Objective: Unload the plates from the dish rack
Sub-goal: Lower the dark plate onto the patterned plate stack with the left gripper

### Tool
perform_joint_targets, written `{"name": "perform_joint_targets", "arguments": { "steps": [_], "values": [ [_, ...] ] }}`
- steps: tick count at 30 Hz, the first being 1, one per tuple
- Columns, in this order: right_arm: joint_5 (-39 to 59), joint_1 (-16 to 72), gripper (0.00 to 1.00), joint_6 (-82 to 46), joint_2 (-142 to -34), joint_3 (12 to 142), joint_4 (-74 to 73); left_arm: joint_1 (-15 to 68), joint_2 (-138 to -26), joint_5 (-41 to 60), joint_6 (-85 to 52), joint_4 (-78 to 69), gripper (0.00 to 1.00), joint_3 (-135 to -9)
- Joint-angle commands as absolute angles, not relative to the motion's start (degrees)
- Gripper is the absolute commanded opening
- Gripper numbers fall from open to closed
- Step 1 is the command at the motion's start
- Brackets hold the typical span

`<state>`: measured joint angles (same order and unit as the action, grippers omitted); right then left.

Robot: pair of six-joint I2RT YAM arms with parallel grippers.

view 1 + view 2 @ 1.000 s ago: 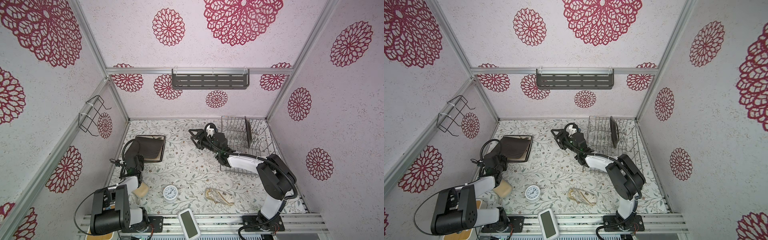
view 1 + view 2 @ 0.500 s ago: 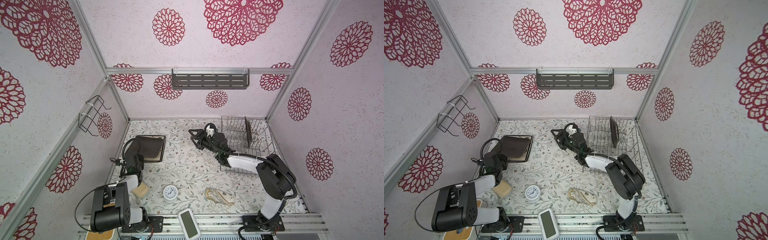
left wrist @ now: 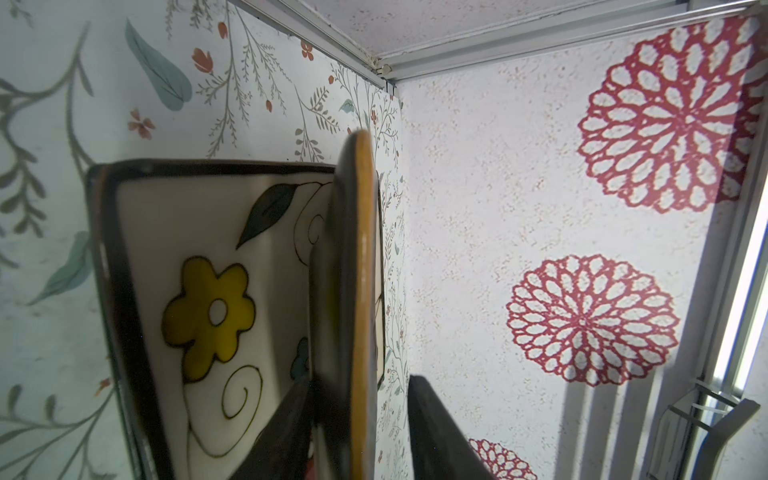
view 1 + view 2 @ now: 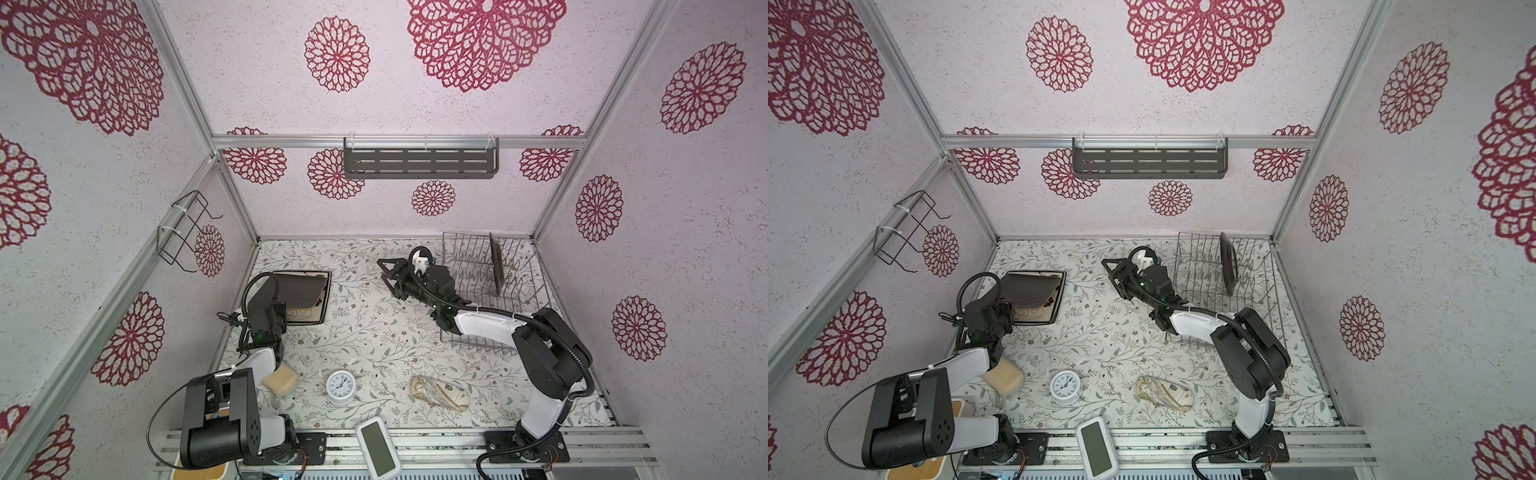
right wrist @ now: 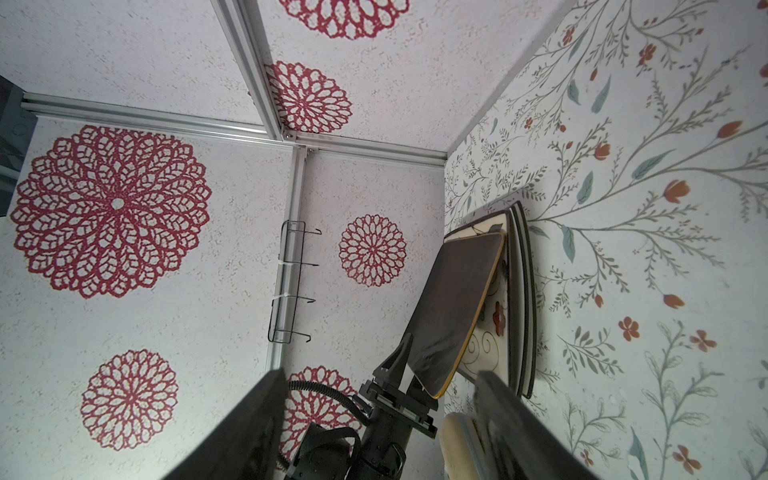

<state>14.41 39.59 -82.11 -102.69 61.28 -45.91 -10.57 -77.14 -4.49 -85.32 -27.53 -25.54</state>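
L gripper [image 3: 361,374] is at the left side of the worktop [image 4: 365,332], jaws partly apart w/ a dark brown plate [image 3: 332,291] edge-on btwn them. One finger [image 3: 286,424] lies against the plate's face. The other stands off its yellowish rim w/ a clear gap, so no firm clamp shows. The plate is tilted: far end seems to rest on the flower-painted plate [image 5: 482,349], near end raised at the gripper. The flower-painted plate lies flat, close to the left wall, w/ more dark rims [image 5: 525,299] stacked under it; can't tell how many. R gripper [image 4: 386,276] hangs wide open and empty over the back-middle of the worktop, just left of the dish rack [image 4: 519,291], fingers pointing toward the left side. The rack sits at the back right, w/ one dark plate in the rack [image 4: 495,266] upright btwn the tines, apart from the R gripper. Along the front: a beige block [image 4: 284,380] touching the L arm, a small white clock [image 4: 340,386], a clear bag [image 4: 438,395], and a white device [image 4: 376,446] on the front rail. A black wire holder [image 4: 187,232] hangs on the left wall, and a grey slotted shelf [image 4: 419,164] on the back wall.
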Motion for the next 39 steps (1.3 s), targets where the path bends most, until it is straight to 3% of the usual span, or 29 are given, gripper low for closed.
{"name": "perform_joint_targets", "arguments": {
  "steps": [1,13,39],
  "values": [
    [15.12,39.87,0.74,-81.30,-101.94,60.89,-48.33,-10.83,-74.24,-4.67,-84.72,-30.06,0.51,-27.42],
    [14.94,39.90,0.74,-81.47,-101.53,59.96,-48.87,-10.78,-73.10,-4.22,-79.00,-15.41,0.81,-32.26],
    [14.94,39.81,0.75,-81.56,-101.68,60.07,-49.12,-9.70,-77.38,-1.97,-77.26,-5.63,0.94,-37.64]
  ]
}}
